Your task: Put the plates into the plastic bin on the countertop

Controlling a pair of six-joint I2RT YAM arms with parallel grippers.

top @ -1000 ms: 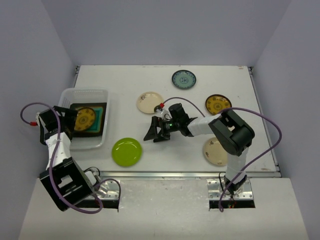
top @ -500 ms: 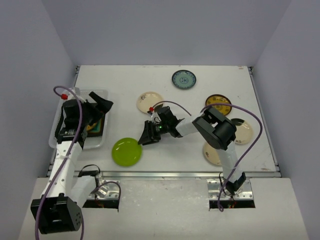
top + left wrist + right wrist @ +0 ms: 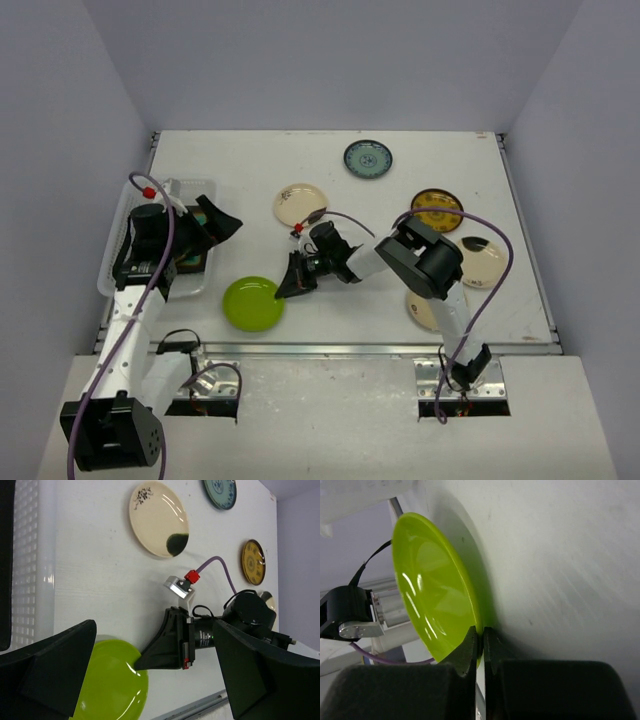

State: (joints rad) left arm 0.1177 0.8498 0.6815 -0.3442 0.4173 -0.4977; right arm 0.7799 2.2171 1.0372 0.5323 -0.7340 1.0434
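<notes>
A lime green plate [image 3: 253, 303] [image 3: 110, 685] [image 3: 432, 585] lies on the white countertop [image 3: 250, 160], near its front edge. My right gripper [image 3: 283, 291] [image 3: 481, 632] is shut on the right rim of this plate, one finger above and one below. The plastic bin [image 3: 120, 250] [image 3: 27, 555] stands at the left. A dark-rimmed teal square plate [image 3: 196, 262] shows in it, mostly hidden by my left arm. My left gripper [image 3: 218, 218] [image 3: 155, 627] hangs open and empty above the bin's right edge.
More plates lie on the countertop: cream [image 3: 299, 203] [image 3: 159, 519], blue patterned [image 3: 367, 158], brown-yellow patterned [image 3: 437, 208], cream [image 3: 482, 262] at the right, and another cream one [image 3: 425, 305] partly under the right arm. A metal rail [image 3: 330, 348] runs along the front edge.
My right gripper slid left to the lime green plate and shut on its rim. My left arm swung from left of the bin to above its right edge, still open.
</notes>
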